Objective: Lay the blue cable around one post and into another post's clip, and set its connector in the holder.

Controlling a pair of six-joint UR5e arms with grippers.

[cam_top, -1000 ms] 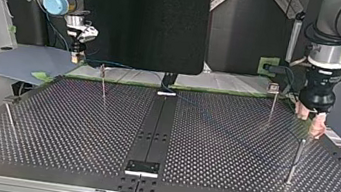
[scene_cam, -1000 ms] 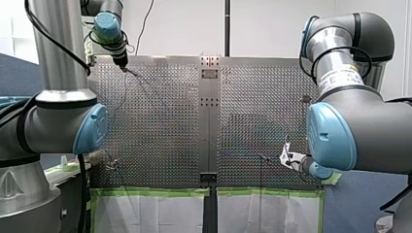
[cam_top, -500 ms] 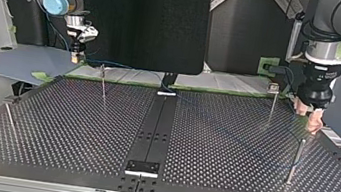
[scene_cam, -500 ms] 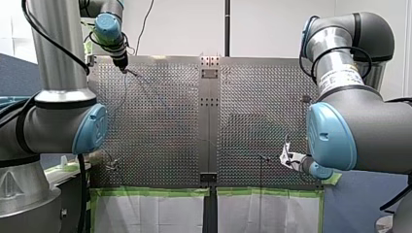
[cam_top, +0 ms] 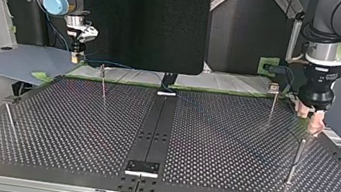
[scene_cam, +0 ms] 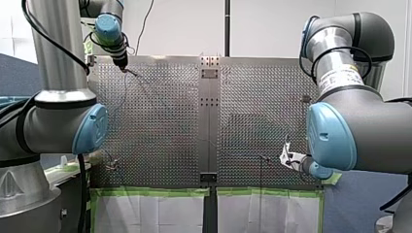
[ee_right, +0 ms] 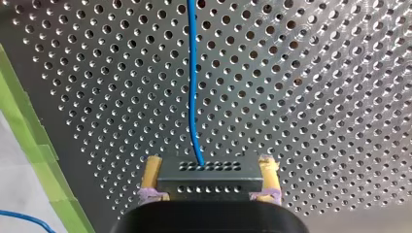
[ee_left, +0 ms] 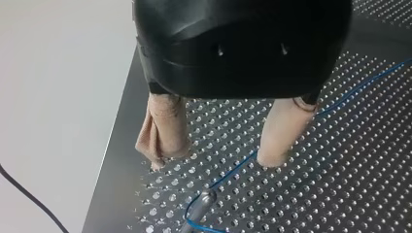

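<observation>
While my right gripper (ee_right: 210,167) clamps the grey connector (ee_right: 209,182), blue cable (ee_right: 191,73) running out ahead, my left gripper (ee_left: 215,159) hangs spread wide above the cable near a post (ee_left: 205,200).

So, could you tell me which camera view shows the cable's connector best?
The right wrist view: the connector sits clamped between my right gripper's yellow pads, with the blue cable running out of it. In the front and top views it is too small to make out; the left wrist view shows only cable.
</observation>
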